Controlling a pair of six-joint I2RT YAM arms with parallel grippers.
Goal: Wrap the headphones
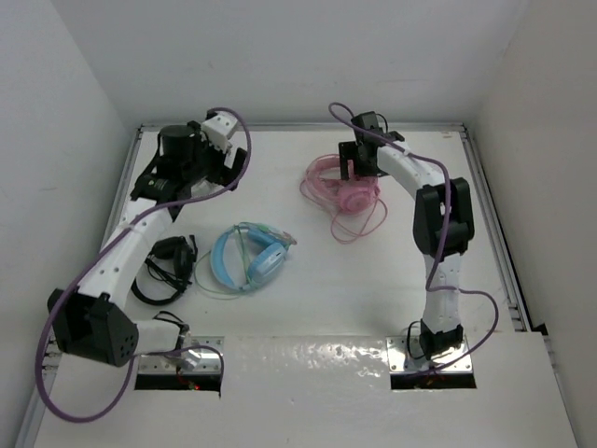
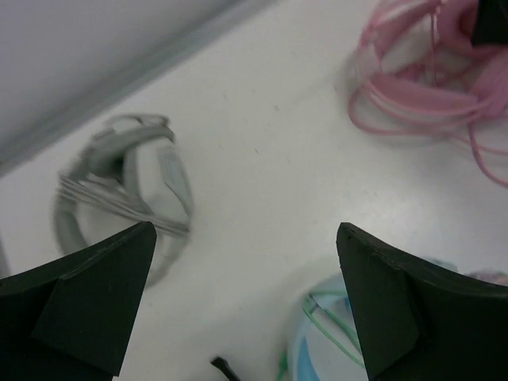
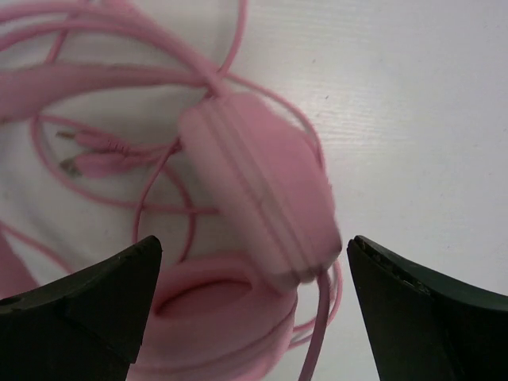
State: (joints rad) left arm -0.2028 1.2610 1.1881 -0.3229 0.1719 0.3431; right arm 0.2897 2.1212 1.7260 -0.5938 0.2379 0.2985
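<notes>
The pink headphones (image 1: 343, 194) lie at the back right of the table, their thin pink cable (image 1: 362, 227) in loose loops around them. My right gripper (image 1: 360, 171) is open and hovers just above them. In the right wrist view the jaws (image 3: 254, 250) stand wide on either side of a pink ear cup (image 3: 258, 198), not touching it, and two cable plugs (image 3: 87, 152) lie to the left. My left gripper (image 1: 233, 170) is open and empty above bare table at the back left (image 2: 244, 232). The pink headphones also show at the top right of its view (image 2: 421, 87).
Light-blue headphones (image 1: 247, 257) lie mid-table and show in the left wrist view (image 2: 333, 341). Dark headphones (image 1: 168, 269) lie at the left. Grey headphones (image 2: 131, 190) lie near the back wall. White walls close in the table (image 1: 280, 317) on three sides.
</notes>
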